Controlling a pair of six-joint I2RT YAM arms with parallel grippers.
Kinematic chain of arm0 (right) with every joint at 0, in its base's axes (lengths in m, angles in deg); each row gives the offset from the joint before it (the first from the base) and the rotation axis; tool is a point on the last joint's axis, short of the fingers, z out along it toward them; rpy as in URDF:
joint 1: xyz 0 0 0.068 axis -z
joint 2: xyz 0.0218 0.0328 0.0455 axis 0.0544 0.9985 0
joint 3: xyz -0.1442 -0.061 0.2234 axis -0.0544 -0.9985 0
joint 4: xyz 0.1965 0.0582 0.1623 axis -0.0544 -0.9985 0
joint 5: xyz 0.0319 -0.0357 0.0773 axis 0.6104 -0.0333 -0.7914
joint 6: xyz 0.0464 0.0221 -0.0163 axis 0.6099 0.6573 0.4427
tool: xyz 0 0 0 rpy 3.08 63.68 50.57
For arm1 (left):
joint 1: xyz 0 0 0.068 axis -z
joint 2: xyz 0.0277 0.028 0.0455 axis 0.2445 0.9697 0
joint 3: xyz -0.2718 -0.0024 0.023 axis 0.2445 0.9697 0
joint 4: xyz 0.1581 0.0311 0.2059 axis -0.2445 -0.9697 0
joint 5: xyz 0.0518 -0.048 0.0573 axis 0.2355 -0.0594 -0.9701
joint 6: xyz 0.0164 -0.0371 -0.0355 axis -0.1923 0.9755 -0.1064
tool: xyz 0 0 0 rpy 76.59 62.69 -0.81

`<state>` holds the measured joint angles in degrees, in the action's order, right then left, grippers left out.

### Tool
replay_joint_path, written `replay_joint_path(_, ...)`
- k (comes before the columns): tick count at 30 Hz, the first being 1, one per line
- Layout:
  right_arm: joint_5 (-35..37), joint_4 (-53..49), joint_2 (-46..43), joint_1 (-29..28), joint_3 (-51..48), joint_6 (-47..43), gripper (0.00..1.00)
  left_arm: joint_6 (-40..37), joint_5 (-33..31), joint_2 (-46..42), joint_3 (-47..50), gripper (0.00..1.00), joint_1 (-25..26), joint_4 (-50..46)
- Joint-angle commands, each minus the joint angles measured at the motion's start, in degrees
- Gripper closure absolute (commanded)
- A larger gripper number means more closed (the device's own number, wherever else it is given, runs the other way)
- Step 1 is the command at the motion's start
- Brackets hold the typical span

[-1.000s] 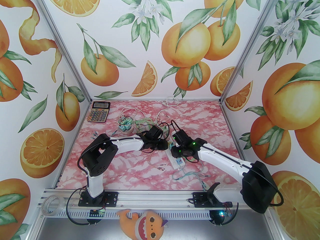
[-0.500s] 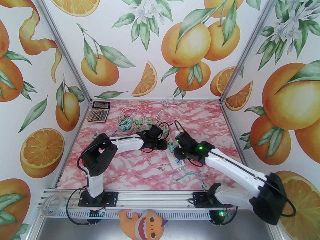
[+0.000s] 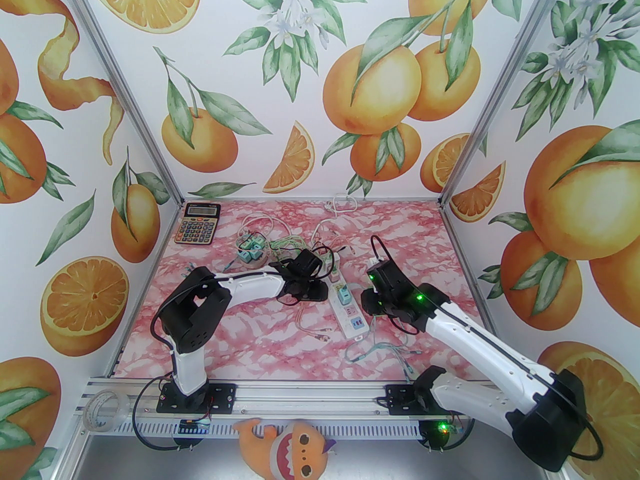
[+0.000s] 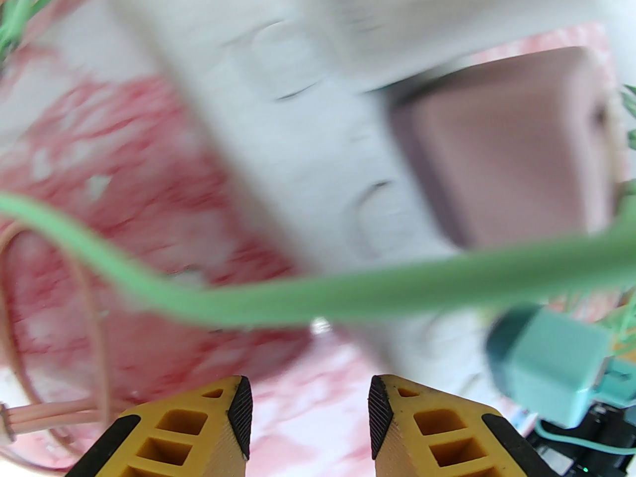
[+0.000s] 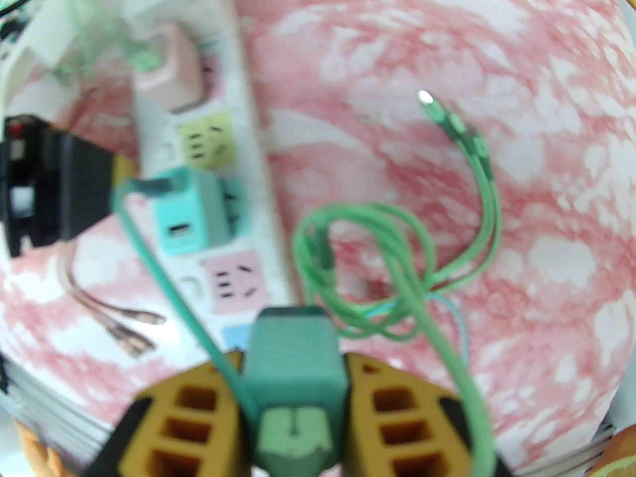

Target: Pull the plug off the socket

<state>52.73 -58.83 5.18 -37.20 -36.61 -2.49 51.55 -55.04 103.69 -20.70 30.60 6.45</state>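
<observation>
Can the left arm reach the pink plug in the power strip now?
Probably yes: the left gripper is open and the pink plug lies close ahead; only a green cable crosses between.

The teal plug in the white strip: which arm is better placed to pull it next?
Probably left. The left tool is open and empty beside the strip, near the plugged-in teal plug. The right tool is shut on a loose teal plug.

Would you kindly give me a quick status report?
Right gripper shut on teal plug, clear of power strip. Left gripper open. Green cable crosses ahead of it.
</observation>
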Motion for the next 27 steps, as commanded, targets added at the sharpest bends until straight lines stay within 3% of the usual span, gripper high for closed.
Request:
replay_joint_path(1,5.5,-2.0,2.7,0.2,-0.1,1.6,0.75,-0.6,-0.7,-1.6,-0.4,0.54,-0.2,-2.0)
replay_joint_path(13,10.5,-3.0,16.3,0.2,1.8,3.5,0.69,-0.4,-0.4,-2.0,-0.2,0.51,0.2,-1.7)
replay_joint_path(15,10.0,-2.9,17.4,0.2,2.1,3.5,0.63,-0.4,-0.3,-1.9,-0.4,0.5,0.3,-1.8)
replay_joint_path(17,9.2,-2.9,17.7,0.2,2.6,3.4,0.48,-0.4,-0.2,-1.9,-0.7,0.5,0.5,-1.7)
replay_joint_path(21,7.9,-3.6,16.4,0.0,3.4,3.2,0.43,-0.5,0.0,-2.0,-1.1,0.49,0.5,-1.8)
replay_joint_path(27,5.3,-6.9,10.6,-0.7,7.0,2.6,0.25,-0.7,-0.1,-2.5,-1.7,0.48,0.3,-2.3)
